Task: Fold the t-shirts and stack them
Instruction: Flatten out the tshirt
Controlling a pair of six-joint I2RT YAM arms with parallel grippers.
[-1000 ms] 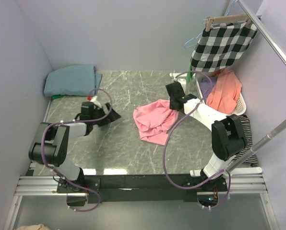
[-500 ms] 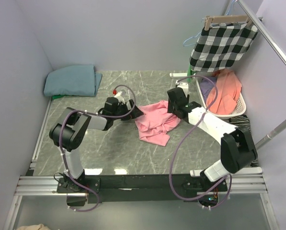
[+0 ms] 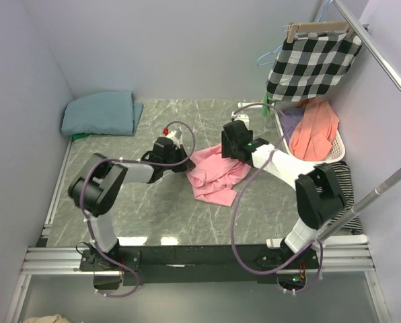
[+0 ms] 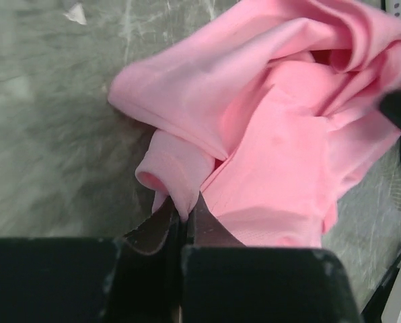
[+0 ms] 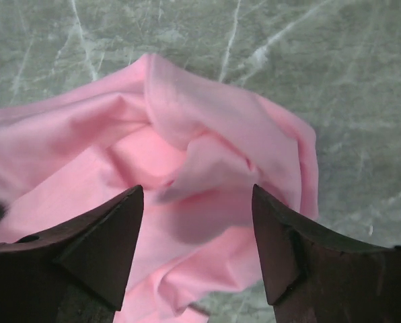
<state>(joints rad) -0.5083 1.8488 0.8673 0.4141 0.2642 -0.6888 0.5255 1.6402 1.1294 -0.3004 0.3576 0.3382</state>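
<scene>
The light pink t-shirt [image 3: 216,175] lies crumpled in the middle of the marble table [image 3: 153,208]. My left gripper [image 3: 183,163] is at its left edge. In the left wrist view that gripper [image 4: 185,212] is shut on a small rolled fold of the pink t-shirt [image 4: 281,134]. My right gripper [image 3: 231,151] hovers over the shirt's far right part. Seen from the right wrist, it [image 5: 197,202] is open, with pink cloth [image 5: 207,155] below the gap and nothing pinched. The dusty teal t-shirt [image 3: 99,113] lies folded in the far left corner.
A white basket [image 3: 340,145] with an orange garment [image 3: 315,131] stands at the right wall. A black-and-white checked cloth [image 3: 311,64] hangs from a hanger above it. A striped garment [image 3: 346,180] lies near the right arm. A metal rail [image 3: 369,195] slants across the right side.
My left gripper reached right to the pink t-shirt's edge and shut on a fold. My right gripper let go of the shirt and opened above it, shifting slightly left.
</scene>
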